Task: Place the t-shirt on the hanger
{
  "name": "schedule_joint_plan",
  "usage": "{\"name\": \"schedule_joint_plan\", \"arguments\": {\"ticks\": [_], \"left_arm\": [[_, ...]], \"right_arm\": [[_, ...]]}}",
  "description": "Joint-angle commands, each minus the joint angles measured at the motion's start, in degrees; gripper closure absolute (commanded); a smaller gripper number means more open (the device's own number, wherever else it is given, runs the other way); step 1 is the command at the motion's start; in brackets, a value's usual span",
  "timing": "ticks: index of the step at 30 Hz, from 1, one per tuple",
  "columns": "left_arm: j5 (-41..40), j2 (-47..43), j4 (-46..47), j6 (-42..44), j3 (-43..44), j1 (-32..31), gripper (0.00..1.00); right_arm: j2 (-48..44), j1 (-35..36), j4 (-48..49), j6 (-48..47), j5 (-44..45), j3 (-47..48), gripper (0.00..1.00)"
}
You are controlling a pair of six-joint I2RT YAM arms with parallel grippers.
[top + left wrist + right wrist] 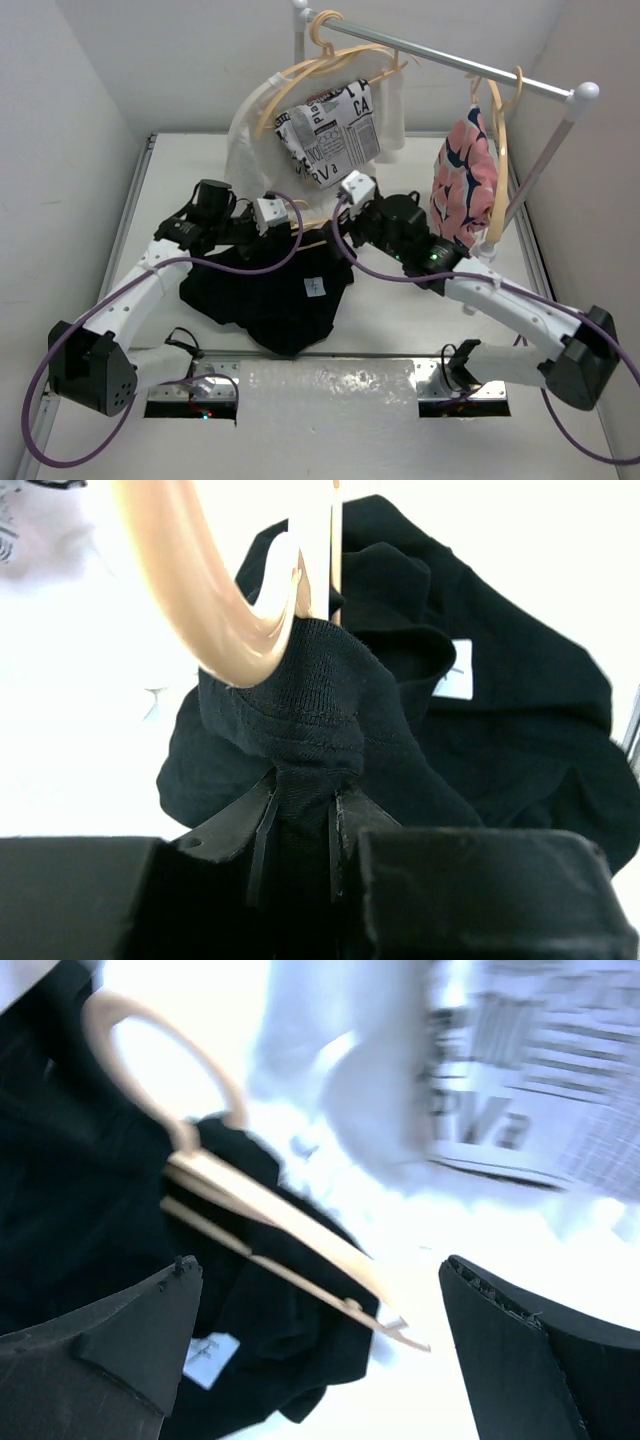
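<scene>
The black t-shirt [270,295] lies bunched on the table, its white label [315,287] facing up. My left gripper [293,214] is shut on a fold of the t-shirt's ribbed collar [310,695], and the pinched fabric fills the gap of the left gripper [300,815]. The tan hanger [200,590] rises out of that collar. My right gripper [318,1265] stands wide open over the hanger [270,1210], touching nothing. The hanger's hook [150,1050] lies over the t-shirt [80,1180], and one arm end pokes past the fabric. From above, the right gripper [338,215] is over the hanger [312,241].
A metal rail [450,62] on posts crosses the back. A white newsprint-lettered garment [330,130] and a pink-and-navy garment [465,180] hang from it on tan hangers. Purple cables loop over both arms. White walls close in on the left and back.
</scene>
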Motion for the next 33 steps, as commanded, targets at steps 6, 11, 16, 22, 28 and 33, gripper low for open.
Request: {"name": "schedule_joint_plan", "arguments": {"ticks": [6,11,16,22,28,33], "left_arm": [[-1.64,-2.49,8.41,-10.85,-0.66,0.68,1.00],[-3.14,-2.58,9.57,-11.92,-1.46,0.68,1.00],[-2.79,-2.75,9.75,-11.83,-1.46,0.68,1.00],[-3.23,-2.31,10.63,-12.10,-1.99,0.68,1.00],[-2.35,-2.05,11.15,-12.45,-1.90,0.77,1.00],[0.02,-3.19,10.02,-12.98,-1.20,4.80,1.00]], "right_arm": [[-4.01,0.05,17.01,23.09,7.02,-14.53,0.62],[7.13,0.14,27.38,30.32,2.79,-15.87,0.58],[16.12,0.23,33.64,32.52,0.24,-13.76,0.49],[23.68,0.58,36.45,33.84,0.06,-12.26,0.45],[31.05,0.93,32.79,35.95,3.65,-7.71,0.40],[31.96,-0.64,30.31,40.33,9.46,-10.49,1.00]]}}
